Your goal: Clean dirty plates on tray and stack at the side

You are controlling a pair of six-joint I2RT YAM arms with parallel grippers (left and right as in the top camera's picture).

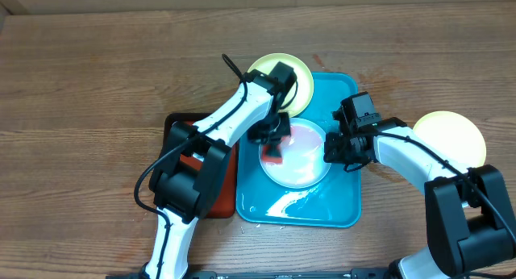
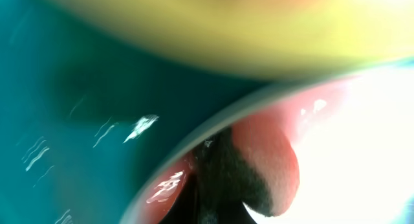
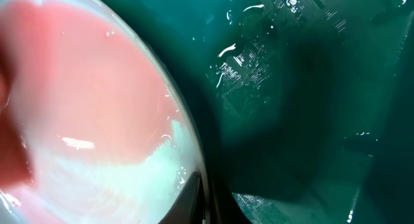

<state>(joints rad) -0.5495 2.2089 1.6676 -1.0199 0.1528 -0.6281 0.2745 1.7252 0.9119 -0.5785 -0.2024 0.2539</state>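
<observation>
Looking down from above, we see the blue tray (image 1: 322,206) in the middle of the wooden tabletop (image 1: 97,85), its base glossy and wet. The white plate (image 1: 305,168) lies flat in the tray's middle. Our left gripper (image 1: 274,142) hangs over the left part of that plate, fingers closed on a small red pad (image 1: 272,156) that rests on the plate's surface. From the left wrist everything is blurred: the pad is a red-and-dark lump by the plate's rim.

Our right gripper (image 1: 330,148) is at the white plate's right rim, touching it. From the right wrist we see two dark fingertips (image 3: 194,201), one on each side of that rim, and the jaws pinch the rim.

One yellow-green plate (image 1: 302,84) sits at the tray's top left corner, partly under the left arm. A second yellow-green plate (image 1: 451,134) lies on bare wood to the right, apart from the tray. A red tray (image 1: 228,190) with a black rim lies just beside the blue tray's left edge.
</observation>
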